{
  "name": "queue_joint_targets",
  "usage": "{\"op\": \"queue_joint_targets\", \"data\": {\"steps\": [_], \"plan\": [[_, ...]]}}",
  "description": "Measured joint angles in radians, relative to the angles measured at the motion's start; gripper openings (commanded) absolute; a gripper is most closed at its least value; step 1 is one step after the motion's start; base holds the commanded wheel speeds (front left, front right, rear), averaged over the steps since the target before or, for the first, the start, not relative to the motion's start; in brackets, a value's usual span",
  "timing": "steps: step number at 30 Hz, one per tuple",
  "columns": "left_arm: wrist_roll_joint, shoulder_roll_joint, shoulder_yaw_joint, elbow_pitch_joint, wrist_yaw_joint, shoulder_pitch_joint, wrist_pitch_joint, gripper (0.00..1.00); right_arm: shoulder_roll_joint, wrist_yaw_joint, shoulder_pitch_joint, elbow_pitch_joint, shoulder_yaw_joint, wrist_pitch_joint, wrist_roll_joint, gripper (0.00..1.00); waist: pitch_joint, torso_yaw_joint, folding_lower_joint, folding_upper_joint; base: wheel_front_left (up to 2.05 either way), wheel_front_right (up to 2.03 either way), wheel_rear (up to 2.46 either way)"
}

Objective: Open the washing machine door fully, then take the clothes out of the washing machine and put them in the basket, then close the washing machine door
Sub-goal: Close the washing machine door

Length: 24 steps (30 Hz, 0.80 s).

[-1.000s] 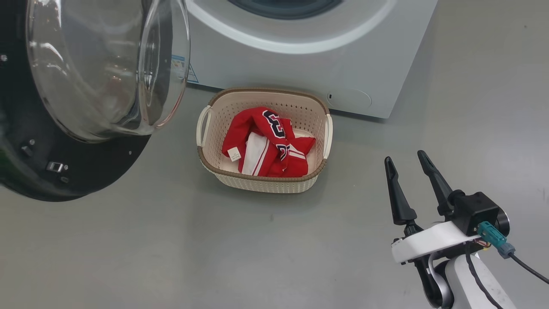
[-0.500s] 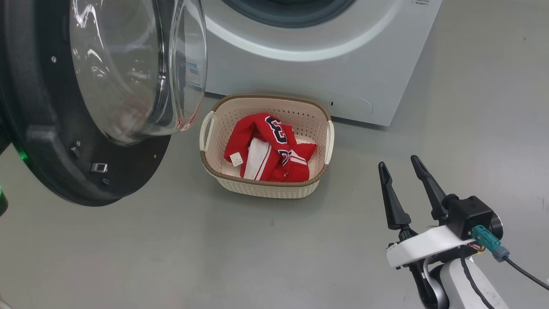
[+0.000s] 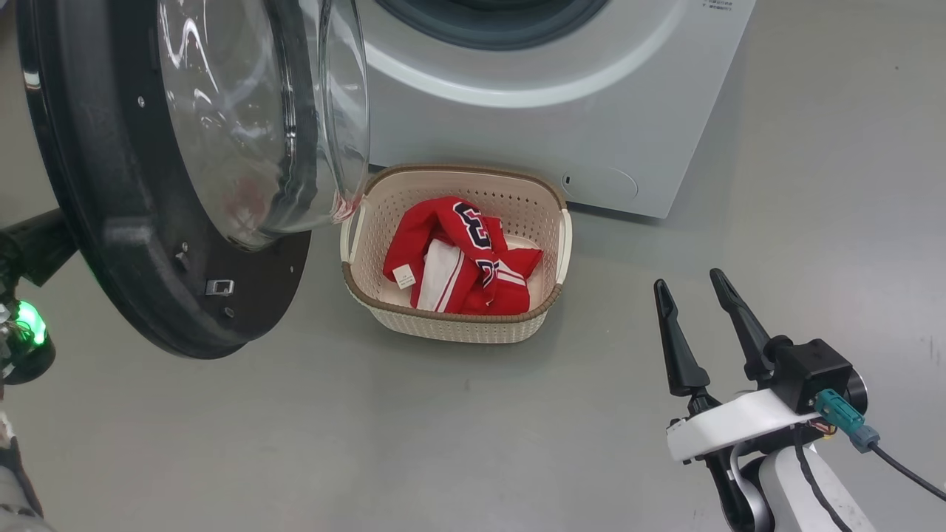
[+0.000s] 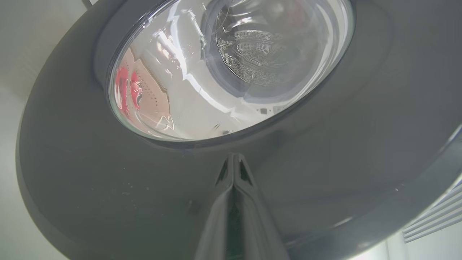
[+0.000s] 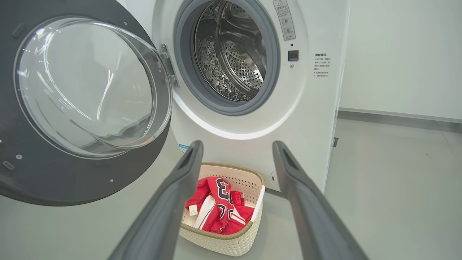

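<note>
On the near right, the right gripper (image 3: 686, 279) hovers over the grey floor (image 3: 443, 443), its dark tapered fingers spread and empty. On the left, the left gripper (image 4: 234, 169) has its fingers pressed together, apparently against the door (image 3: 126, 244) and its black outer face. The door has swung right this past second, and its bulging glass now overlaps the basket (image 3: 458, 325), so closing looks under way. The red jersey (image 3: 462, 258) lies crumpled in that perforated cream basket. Beyond, the white washing machine (image 3: 532, 125) shows a bare steel drum (image 5: 231, 54).
</note>
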Motion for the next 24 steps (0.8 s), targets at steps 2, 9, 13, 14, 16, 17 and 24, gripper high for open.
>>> {"op": "queue_joint_targets", "data": {"steps": [2,9,13,14,16,17,24], "plan": [[0.0,-0.006,-0.002,-0.017,-0.003,0.008,0.0,0.0,0.001,0.0,0.0,0.0,-0.001,0.0,0.0,1.0,0.0,0.0,0.0,0.0,0.0,0.0,0.0],[0.068,0.017,-0.031,-0.135,-0.021,0.07,-0.082,0.0,0.002,-0.003,0.0,-0.006,-0.006,0.0,0.0,1.0,-0.001,0.0,0.0,0.0,0.0,0.0,0.0],[0.134,0.047,-0.05,-0.221,-0.021,0.132,-0.178,0.0,0.003,-0.008,0.0,-0.008,-0.011,0.0,0.0,1.0,-0.002,0.002,0.0,0.0,0.0,0.0,0.0],[0.145,0.05,-0.057,-0.24,-0.021,0.149,-0.202,0.0,0.004,-0.008,0.0,-0.009,-0.012,0.0,0.001,1.0,-0.002,0.002,0.0,0.0,0.0,0.0,0.0],[0.186,0.05,-0.082,-0.292,-0.021,0.187,-0.255,0.0,0.006,-0.008,0.0,-0.009,-0.019,0.0,0.006,1.0,-0.004,0.005,0.0,0.0,0.0,0.0,0.0],[0.201,0.051,-0.099,-0.329,-0.021,0.206,-0.285,0.0,0.006,-0.008,0.001,-0.009,-0.022,0.0,0.008,1.0,-0.006,0.006,0.0,0.0,0.0,0.0,0.0],[0.327,0.088,-0.257,-0.565,-0.021,0.353,-0.483,0.0,0.008,-0.008,0.006,-0.013,-0.027,0.0,0.008,1.0,-0.016,0.021,0.0,0.0,0.0,0.0,0.0]]}}
